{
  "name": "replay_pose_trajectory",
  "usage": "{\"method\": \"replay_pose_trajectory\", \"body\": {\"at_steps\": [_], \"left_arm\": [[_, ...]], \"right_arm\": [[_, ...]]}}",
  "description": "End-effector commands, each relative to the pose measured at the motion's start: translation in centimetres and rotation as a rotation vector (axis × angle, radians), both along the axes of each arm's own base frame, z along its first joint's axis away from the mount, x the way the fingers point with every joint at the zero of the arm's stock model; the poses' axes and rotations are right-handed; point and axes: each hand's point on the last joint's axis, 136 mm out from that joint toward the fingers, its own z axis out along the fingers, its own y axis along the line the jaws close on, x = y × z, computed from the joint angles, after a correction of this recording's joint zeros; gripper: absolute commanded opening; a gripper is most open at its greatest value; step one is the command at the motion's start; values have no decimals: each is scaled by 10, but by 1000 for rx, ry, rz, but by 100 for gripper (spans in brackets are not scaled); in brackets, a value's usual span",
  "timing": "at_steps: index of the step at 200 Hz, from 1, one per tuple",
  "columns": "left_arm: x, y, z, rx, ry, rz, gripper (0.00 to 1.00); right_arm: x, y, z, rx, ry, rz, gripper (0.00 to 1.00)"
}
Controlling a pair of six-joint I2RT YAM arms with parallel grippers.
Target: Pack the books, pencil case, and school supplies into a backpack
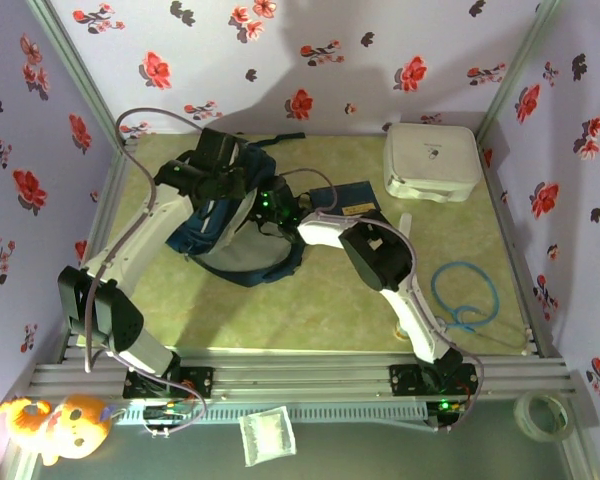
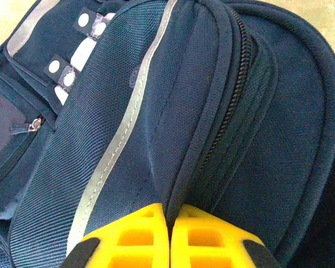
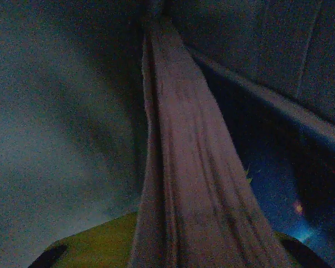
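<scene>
Navy-blue fabric is what my left gripper has hold of: its yellow fingers are pressed together on a raised fold of the large navy-blue fabric backpack, just beside the zip; seen from above, that pinch lifts the bag's mouth off the pale green table; my right gripper is down in the dark interior, with the plain pinkish-tan oblong pencil case running up from between its fingers; I cannot tell whether those jaws clamp the pouch or stand slack around it, the light inside being too poor. The dangers, as I judge them, are these: the fold in my left jaws is thin, and if it slides out the mouth would drop onto my right wrist and trap it; if I pull my right arm back while the pouch is caught on a finger, it would come out with me instead of staying packed; the lining could snag the same way; and a thin dark-blue paperback book with a small yellow label lies on the table just beside the backpack, near my right arm, so a careless swing outward could shove it away.
</scene>
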Motion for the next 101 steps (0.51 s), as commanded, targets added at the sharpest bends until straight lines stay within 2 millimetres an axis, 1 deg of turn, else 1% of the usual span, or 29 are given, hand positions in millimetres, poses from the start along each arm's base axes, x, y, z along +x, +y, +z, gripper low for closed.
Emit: {"method": "replay_pose_trajectory", "body": {"at_steps": [1, 25, 29, 50, 75, 80, 101], "left_arm": [[18, -3, 45, -157, -138, 42, 0], [19, 4, 45, -182, -130, 50, 0], [20, 5, 44, -184, -128, 51, 0], [22, 9, 41, -199, -125, 53, 0], [25, 14, 34, -188, -131, 43, 0], [26, 15, 32, -184, -133, 41, 0], [30, 19, 25, -181, -141, 48, 0]], "right_arm": [[-2, 11, 13, 57, -2, 12, 34], [-3, 0, 19, 45, -8, -4, 47], [-4, -4, 17, 34, -3, -7, 47], [-12, -18, 22, -7, 21, 5, 50], [-26, -41, 16, -36, 57, -6, 53], [-28, -45, 19, -31, 51, -5, 54], [-35, -65, 21, -35, 60, 2, 54]]}}
